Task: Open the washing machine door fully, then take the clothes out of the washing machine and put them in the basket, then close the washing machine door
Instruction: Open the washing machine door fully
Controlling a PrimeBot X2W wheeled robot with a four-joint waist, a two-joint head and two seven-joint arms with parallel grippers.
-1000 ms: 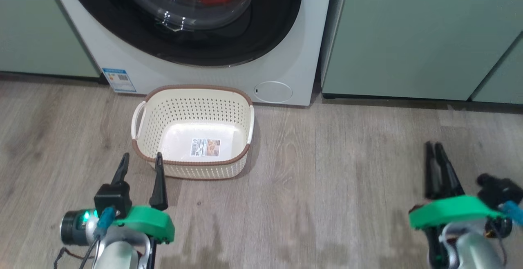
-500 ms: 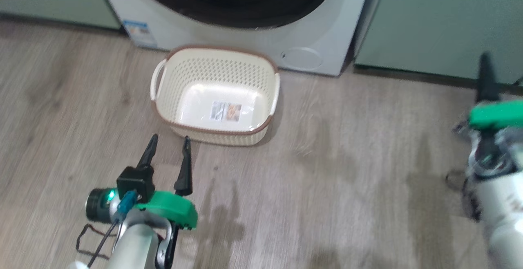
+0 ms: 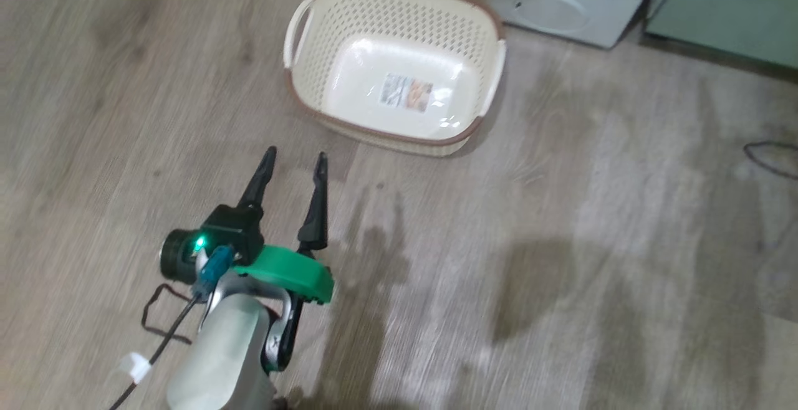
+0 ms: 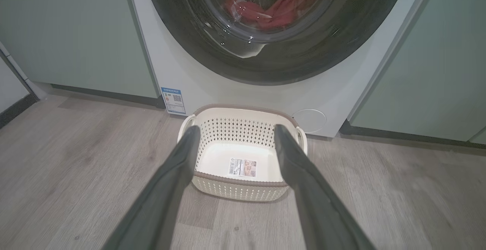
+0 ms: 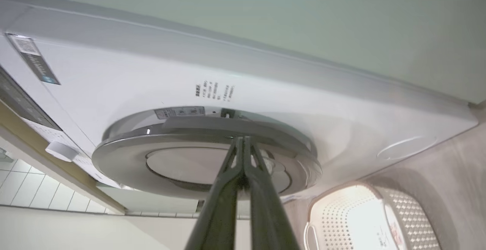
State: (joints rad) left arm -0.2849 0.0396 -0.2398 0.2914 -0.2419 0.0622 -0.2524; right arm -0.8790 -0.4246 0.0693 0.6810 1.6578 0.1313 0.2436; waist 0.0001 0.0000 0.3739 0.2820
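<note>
Currently logged, item by item.

- **Right pincer** [image 5: 243,140]: clenched on nothing, fingers pressed together, tips at the edge of the door [image 5: 125,159]. Whether they touch it cannot be told. A second ago it hung low over the floor [image 3: 561,273] with fingers slightly parted. It has since shut and moved across to the door. Judgement: the door-opening step is beginning, and the shut fingers are likely meant to hook behind the rim.
- **Left pincer** [image 3: 296,154]: released, spread wide, holding nothing, aimed at the basket [image 3: 399,23], as before.
- **Door**: stands slightly ajar.
- **Clothes** [image 4: 273,12]: red, inside behind the glass.
- **Basket**: empty, on the floor at the washer's foot, unmoved.
- **Head camera**: has swung down and sideways, so the washer now sits at that view's top edge.
</note>
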